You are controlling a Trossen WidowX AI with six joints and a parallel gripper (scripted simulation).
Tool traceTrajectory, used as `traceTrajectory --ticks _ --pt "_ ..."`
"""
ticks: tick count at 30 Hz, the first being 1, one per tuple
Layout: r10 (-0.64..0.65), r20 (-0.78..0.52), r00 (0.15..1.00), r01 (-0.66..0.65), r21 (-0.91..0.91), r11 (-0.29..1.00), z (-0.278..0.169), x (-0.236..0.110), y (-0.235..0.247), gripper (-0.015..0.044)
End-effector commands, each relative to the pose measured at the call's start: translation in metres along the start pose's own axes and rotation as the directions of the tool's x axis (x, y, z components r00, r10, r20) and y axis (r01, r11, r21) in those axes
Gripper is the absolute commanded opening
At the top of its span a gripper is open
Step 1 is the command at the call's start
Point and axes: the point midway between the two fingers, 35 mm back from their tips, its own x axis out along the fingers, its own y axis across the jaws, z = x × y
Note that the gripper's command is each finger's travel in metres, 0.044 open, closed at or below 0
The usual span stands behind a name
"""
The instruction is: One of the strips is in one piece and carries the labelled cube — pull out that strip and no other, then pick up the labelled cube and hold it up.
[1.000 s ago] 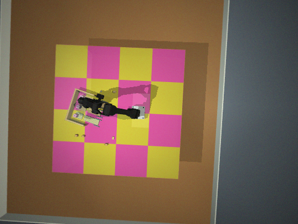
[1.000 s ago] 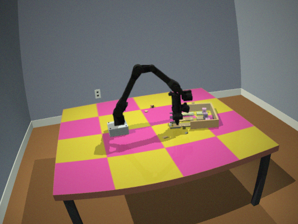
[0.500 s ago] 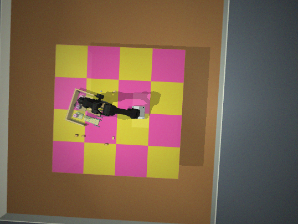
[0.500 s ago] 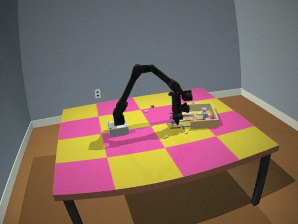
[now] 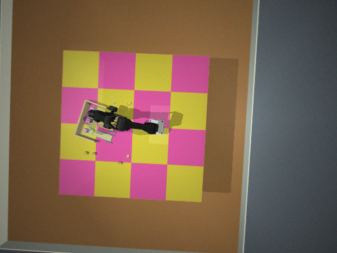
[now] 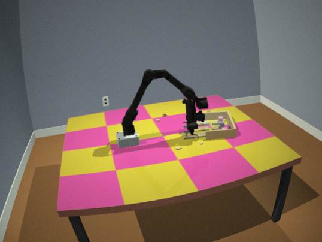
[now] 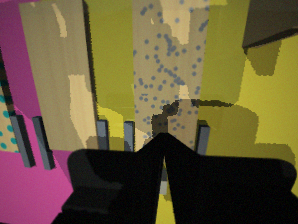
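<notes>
My gripper is shut, and its tips come down on the near end of a tan strip with blue dots. I cannot tell whether the tips pinch the strip or only press on it. The strip runs away from me between short grey posts. A plain tan strip lies to its left, and the edge of a teal-dotted strip shows at the far left. The strips lead into an open wooden tray holding small pink and lilac cubes. Which cube carries the label is too small to tell.
The arm's grey base stands near the middle of the pink and yellow checked table. Small tan bits lie scattered around the tray.
</notes>
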Motion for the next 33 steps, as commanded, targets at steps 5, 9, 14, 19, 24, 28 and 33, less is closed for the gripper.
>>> traceTrajectory --ticks 5,9,14,19,24,28,33 --pt "-0.003 -0.007 1.0 0.003 -0.002 1.0 -0.002 0.005 0.0 0.0" --pt "-0.003 -0.008 1.0 0.003 -0.002 1.0 -0.008 0.005 0.0 0.0" --pt "-0.003 -0.009 1.0 0.003 -0.002 1.0 -0.015 0.005 0.0 0.0" --pt "-0.003 -0.009 1.0 0.003 -0.002 1.0 -0.023 0.006 0.0 0.0" --pt "-0.003 -0.01 1.0 0.003 -0.002 1.0 -0.03 0.006 0.001 0.0" --pt "-0.003 -0.011 1.0 0.003 -0.002 1.0 -0.036 0.006 0.001 0.0" --pt "-0.003 -0.011 1.0 0.003 -0.002 1.0 -0.044 0.006 0.001 0.0"
